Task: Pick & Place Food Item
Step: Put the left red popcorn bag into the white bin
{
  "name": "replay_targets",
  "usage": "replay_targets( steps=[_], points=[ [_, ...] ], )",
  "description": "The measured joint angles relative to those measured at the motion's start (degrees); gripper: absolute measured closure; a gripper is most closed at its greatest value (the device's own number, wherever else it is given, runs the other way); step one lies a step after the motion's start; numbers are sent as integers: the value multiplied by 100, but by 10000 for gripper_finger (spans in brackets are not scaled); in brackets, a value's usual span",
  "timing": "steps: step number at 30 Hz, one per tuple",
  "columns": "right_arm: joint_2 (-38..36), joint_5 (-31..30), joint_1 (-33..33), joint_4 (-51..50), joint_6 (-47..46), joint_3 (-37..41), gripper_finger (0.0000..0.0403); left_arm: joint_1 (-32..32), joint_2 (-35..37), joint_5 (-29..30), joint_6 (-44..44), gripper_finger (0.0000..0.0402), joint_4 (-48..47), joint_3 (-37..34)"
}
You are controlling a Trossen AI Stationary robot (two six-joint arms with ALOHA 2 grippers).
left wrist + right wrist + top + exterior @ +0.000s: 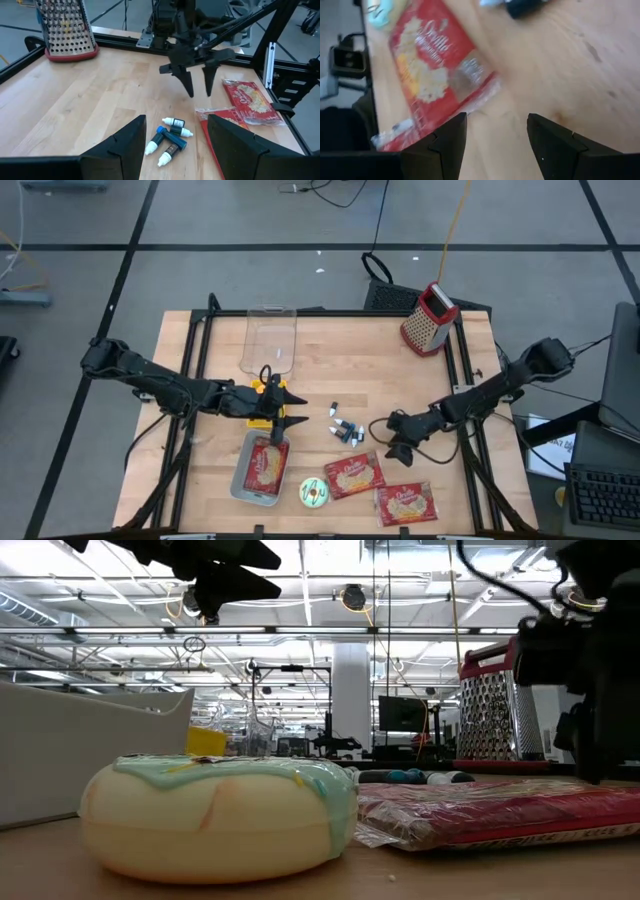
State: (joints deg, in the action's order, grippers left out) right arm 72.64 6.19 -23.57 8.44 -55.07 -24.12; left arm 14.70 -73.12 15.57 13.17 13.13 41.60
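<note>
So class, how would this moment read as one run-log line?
left gripper: open, above tray holding one popcorn packet | right gripper: open, beside second packet | third packet: untouched on table

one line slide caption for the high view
Both arms' open fingers hover over a wooden table: one popcorn packet in the tray, two beside it.

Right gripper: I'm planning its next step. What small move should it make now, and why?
Probably lower onto the nearest popcorn packet. The right gripper hangs open and empty just above that packet's edge; one packet already lies in the plastic tray.
</note>
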Motion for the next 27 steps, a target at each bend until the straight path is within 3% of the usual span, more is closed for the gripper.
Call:
replay_targets(
  steps=[14, 21, 27],
  points=[
    [1253, 464, 226, 1699, -414, -4, 206, 0, 0, 2, -146, 188, -1, 2],
    [1526, 470, 327, 1805, -464, -17, 208, 0, 0, 0, -170, 188, -2, 2],
    [1506, 430, 326, 1997, 29, -11, 265, 0, 0, 2, -269, 188, -2, 4]
  ],
)
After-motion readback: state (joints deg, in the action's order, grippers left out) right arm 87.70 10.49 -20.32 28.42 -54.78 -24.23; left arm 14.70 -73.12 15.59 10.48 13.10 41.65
